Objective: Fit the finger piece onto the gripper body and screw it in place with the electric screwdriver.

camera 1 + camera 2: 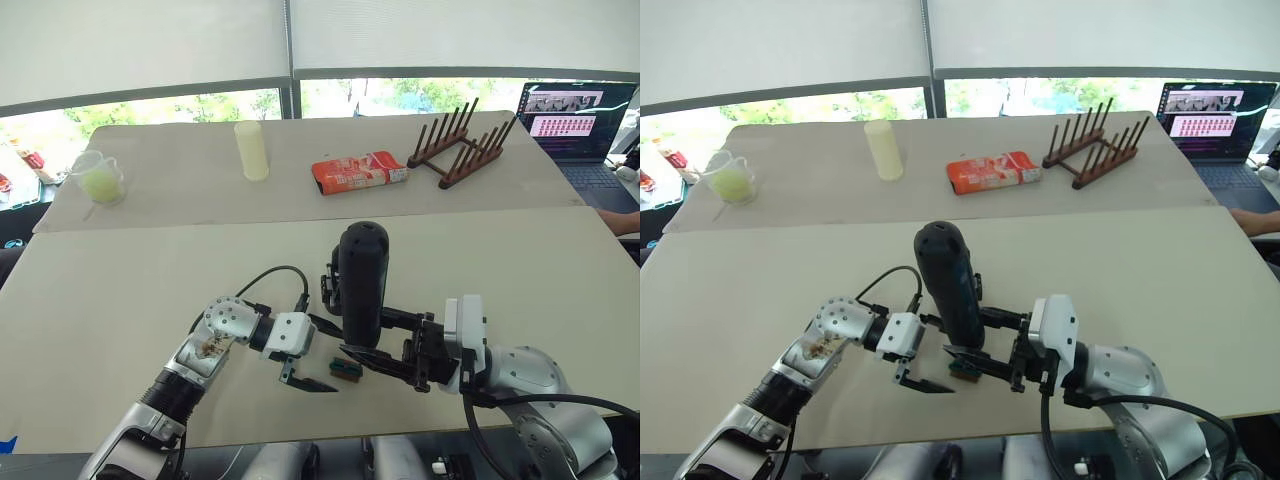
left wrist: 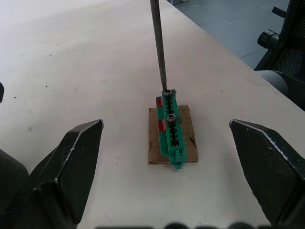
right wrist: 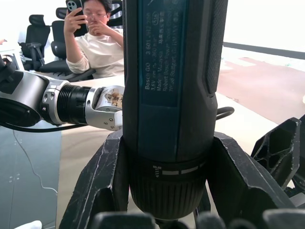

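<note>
A wide beige tabletop [image 1: 120, 290] fills the middle of the head views, with a second table behind it across the upper part of the frame.

Your right gripper [image 1: 985, 345], at lower centre-right, is clamped around the electric screwdriver [image 1: 948, 280], a thick dark navy-black cylinder with a rounded top, standing nearly upright at the centre of the frame. In the right wrist view the two black fingers [image 3: 102, 181] press against both sides of its barrel.

Your left gripper [image 1: 300, 365], at lower centre-left, hangs spread wide and empty just beside the screwdriver. In the left wrist view its fingers [image 2: 71, 157] stand well apart on either side of a small green ribbed block [image 2: 170, 126] on a brown card base, flat on the table.

The screwdriver's thin metal bit [image 2: 158, 45] comes down from the upper centre of that view and rests on a screw at the block's far end.

I cannot make out the finger piece, and I cannot pick out the gripper body with confidence behind the screwdriver.

Risks, as I judge them: nothing holds the block, so turning the bit may spin or drag it. A tilted screwdriver could slip off the screw head. The left fingers sit near enough to knock the block.
</note>
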Controlling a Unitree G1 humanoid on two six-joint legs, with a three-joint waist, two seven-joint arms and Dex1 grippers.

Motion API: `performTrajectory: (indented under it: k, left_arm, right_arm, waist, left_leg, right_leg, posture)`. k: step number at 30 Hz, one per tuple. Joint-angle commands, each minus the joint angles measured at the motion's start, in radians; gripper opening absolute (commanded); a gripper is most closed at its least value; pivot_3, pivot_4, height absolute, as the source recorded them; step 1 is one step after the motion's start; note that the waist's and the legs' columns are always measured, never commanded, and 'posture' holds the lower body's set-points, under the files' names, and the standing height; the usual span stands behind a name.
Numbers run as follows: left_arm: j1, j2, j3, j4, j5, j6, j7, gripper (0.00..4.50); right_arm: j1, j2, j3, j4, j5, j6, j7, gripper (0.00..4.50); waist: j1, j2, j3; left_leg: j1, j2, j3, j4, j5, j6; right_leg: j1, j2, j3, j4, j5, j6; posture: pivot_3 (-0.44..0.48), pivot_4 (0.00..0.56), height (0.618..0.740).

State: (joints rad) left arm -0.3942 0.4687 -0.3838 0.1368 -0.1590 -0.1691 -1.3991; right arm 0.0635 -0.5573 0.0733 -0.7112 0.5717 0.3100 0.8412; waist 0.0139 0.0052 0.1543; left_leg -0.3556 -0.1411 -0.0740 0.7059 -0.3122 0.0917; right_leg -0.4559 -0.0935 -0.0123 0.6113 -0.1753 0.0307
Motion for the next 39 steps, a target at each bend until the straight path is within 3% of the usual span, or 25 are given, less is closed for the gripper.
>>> performTrajectory:
  k: [1, 39]
  left_arm:
    - [-0.009, 0.000, 0.002, -0.009, -0.009, -0.006, 0.002, 4.50]
    - [-0.033, -0.004, 0.003, 0.034, -0.006, -0.027, -0.004, 4.50]
  right_arm:
    - [-0.003, 0.007, 0.000, -0.050, 0.021, -0.031, 0.002, 1.90]
    - [-0.007, -0.013, -0.002, -0.084, 0.044, -0.007, -0.030, 1.90]
  waist:
    - [0.000, 0.000, 0.000]
    - [0.000, 0.000, 0.000]
  left_leg:
    - [0.000, 0.000, 0.000, 0.000, 0.000, 0.000]
    - [0.000, 0.000, 0.000, 0.000, 0.000, 0.000]
  right_leg:
    - [0.000, 0.000, 0.000, 0.000, 0.000, 0.000]
    - [0.000, 0.000, 0.000, 0.000, 0.000, 0.000]
  posture:
    - [0.000, 0.150, 0.740]
    - [0.000, 0.150, 0.740]
